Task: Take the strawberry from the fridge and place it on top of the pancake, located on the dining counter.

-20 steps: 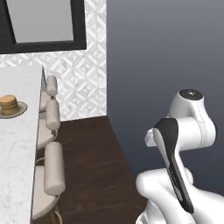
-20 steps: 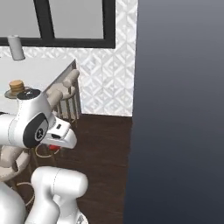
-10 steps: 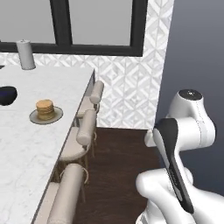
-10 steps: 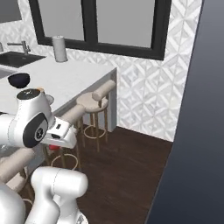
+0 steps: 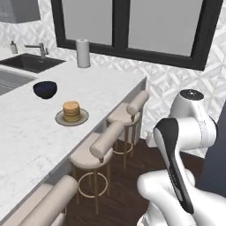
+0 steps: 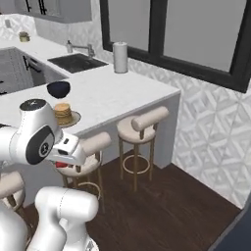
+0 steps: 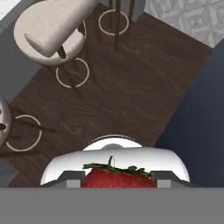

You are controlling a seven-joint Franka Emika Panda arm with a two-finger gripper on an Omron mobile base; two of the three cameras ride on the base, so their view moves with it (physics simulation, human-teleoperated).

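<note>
Pancake (image 5: 71, 110) on dining counter (image 5: 101, 88), bowl (image 5: 45, 89) behind, stools (image 5: 106, 145) alongside.

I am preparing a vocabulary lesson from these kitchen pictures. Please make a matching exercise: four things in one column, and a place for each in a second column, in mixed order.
Things:
1. strawberry
2. pancake
3. bowl
4. paper roll

Places:
A. on a plate on the counter
B. upright at the counter's far edge, by the window
C. in the claw
D. on the counter, between pancake and sink

Pairs: 1-C, 2-A, 3-D, 4-B
</note>
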